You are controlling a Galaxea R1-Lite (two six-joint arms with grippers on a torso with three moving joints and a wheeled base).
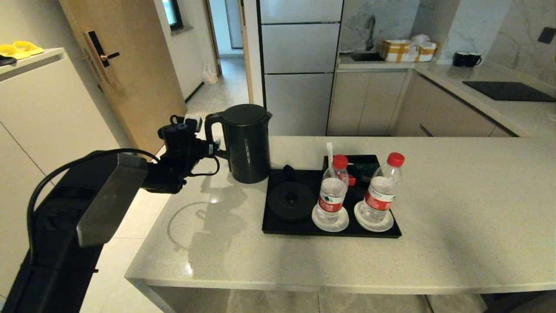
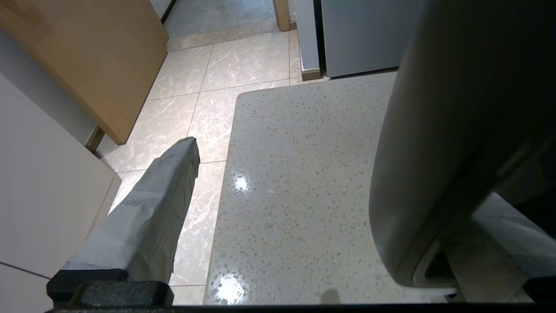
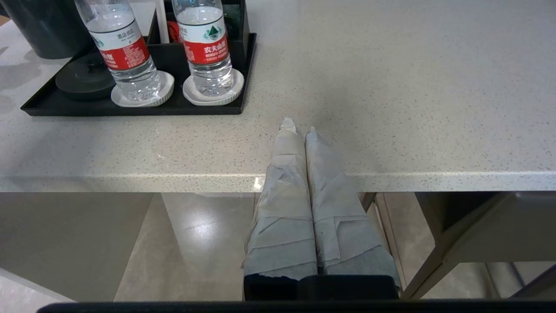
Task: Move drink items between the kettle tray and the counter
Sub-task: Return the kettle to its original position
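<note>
The head view looks forward and down over the counter (image 1: 434, 243). The left wrist view looks forward and down, very near the kettle (image 2: 456, 143) at the counter's left end. The right wrist view looks from beyond the near edge toward the tray (image 3: 130, 106), shared with the head view.

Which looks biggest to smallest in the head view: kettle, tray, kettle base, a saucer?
1. tray
2. kettle
3. kettle base
4. saucer; the second saucer looks alike.

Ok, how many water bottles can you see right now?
2, both upright on the kettle tray: the left bottle and the right bottle, each on a white saucer. None elsewhere in view.
</note>
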